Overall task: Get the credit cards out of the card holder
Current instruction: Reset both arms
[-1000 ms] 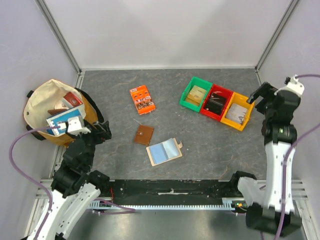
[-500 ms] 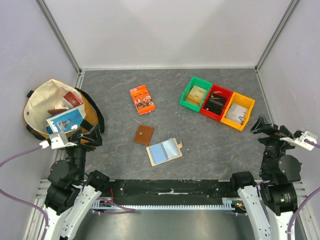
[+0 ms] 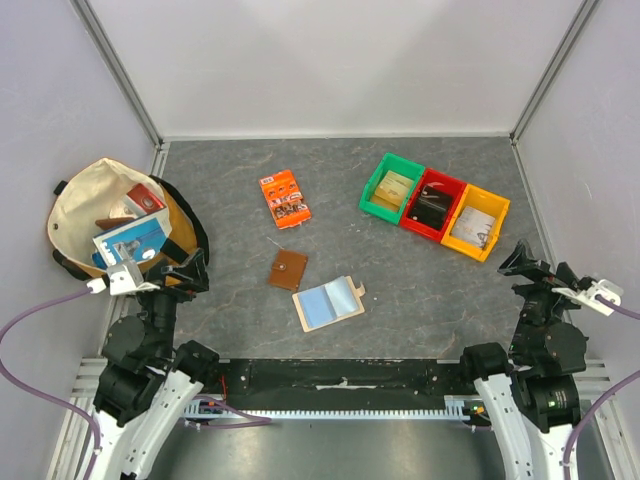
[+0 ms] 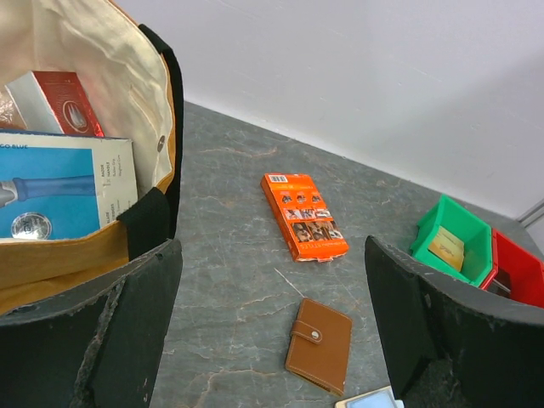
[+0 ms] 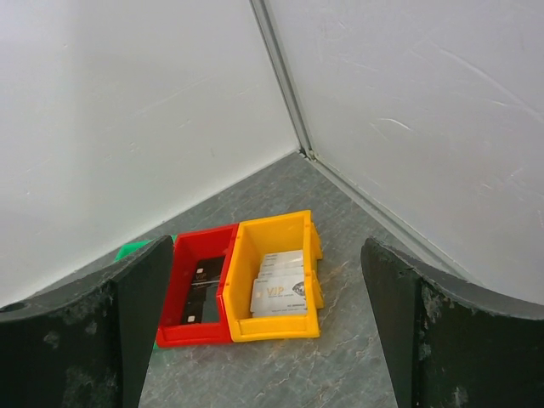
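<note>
Both arms have pulled back off the worktop [image 3: 420, 300] to the lower corners, with the left end effector [image 3: 188, 272] and the right end effector [image 3: 525, 272] wide open and empty. The card holder [image 3: 328, 303] lies unfolded at centre with its blue lining bare. The yellow bin [image 5: 280, 228] at upper right holds credit cards [image 5: 279, 287], so the task looks finished.

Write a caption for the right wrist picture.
Open right end effector facing red bin and yellow bin of pale cards.

Orange box [image 3: 285, 199], brown wallet [image 3: 288, 270], seemingly cloth bag [image 3: 78, 198]
</note>
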Tool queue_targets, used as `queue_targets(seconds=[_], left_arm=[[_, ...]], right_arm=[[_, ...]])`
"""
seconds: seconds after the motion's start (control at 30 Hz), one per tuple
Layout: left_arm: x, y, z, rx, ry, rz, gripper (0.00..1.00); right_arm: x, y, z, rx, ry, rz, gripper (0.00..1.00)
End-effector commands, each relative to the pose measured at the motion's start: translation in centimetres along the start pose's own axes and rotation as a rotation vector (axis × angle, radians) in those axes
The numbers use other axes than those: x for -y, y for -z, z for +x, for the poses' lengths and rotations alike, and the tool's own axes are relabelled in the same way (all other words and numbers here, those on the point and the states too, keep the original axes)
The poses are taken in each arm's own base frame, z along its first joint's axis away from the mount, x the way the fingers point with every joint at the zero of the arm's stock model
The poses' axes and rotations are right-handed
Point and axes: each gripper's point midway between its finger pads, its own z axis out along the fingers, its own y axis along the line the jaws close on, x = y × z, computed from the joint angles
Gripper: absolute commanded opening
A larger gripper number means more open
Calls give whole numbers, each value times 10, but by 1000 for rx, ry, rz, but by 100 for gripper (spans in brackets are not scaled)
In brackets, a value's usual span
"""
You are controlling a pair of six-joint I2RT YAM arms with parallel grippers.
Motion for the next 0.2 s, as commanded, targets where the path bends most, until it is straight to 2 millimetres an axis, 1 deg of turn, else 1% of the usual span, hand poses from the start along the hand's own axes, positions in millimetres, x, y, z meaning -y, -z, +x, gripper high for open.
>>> queue_targets(seconds=[0.0, 0.17], left_arm=[[-3, 11, -19, 91, 42, 22, 94], [-1, 10, -18, 89, 39, 28, 94]], right_arm=[[-2, -1, -9, 38, -33, -6, 98], [-7, -2, -8, 25, -37, -19, 98]])
